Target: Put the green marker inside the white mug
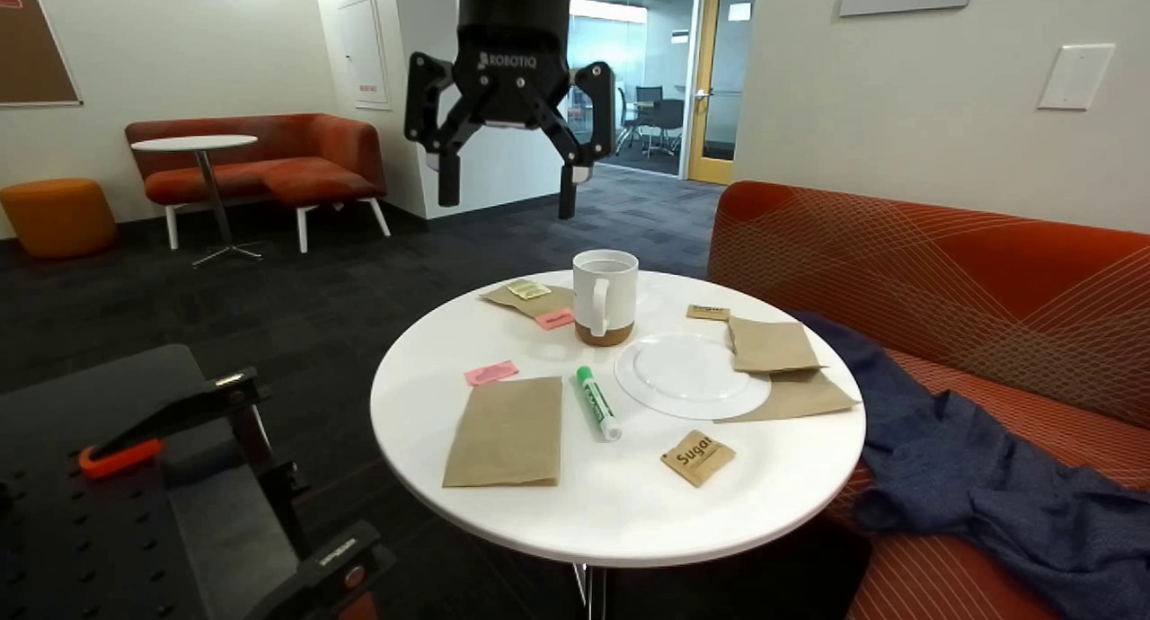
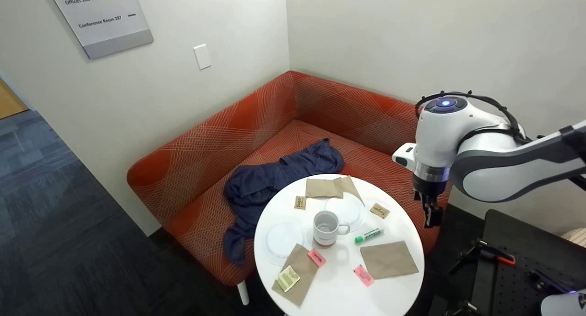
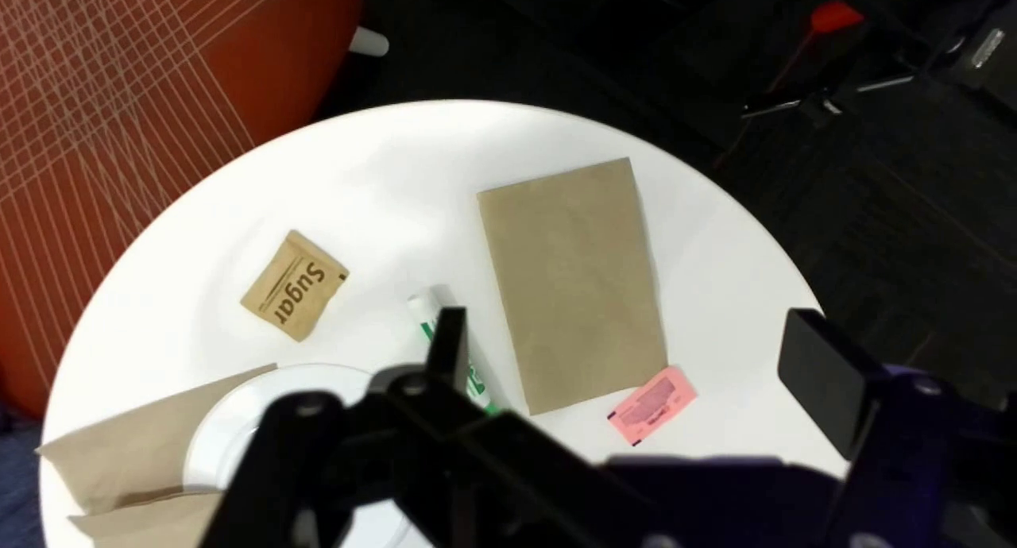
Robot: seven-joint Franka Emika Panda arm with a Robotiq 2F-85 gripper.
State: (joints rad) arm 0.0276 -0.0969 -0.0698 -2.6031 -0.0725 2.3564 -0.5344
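In an exterior view, the green marker (image 1: 600, 408) is laid flat on the table (image 1: 764, 503) between a brown napkin (image 1: 508, 433) and a white plate (image 1: 692, 376), apart from both. Its green cap is pointed toward the white mug (image 1: 605, 298), its pale end toward the near edge. The mug is stood upright closer to the far edge, its handle turned toward the marker's side; in an exterior view it is seen between that plate and a second plate (image 2: 283, 242). The tool (image 1: 508, 189) is released: its fingers (image 1: 449, 181) are spread wide apart and held well above the table. In the wrist view, the marker is partly hidden by one finger.

A sugar packet (image 1: 699, 458) is laid toward the near edge in an exterior view, and a pink packet (image 1: 491, 374) is placed just beside the napkin. By the far edge there, a yellow packet (image 1: 528, 288) is set on another napkin (image 1: 559, 298). Near the edge by the red sofa (image 1: 898, 261), more napkins (image 1: 774, 346) are overlapped with the plate. Past that edge, a dark blue cloth (image 1: 979, 476) is spread on the sofa.
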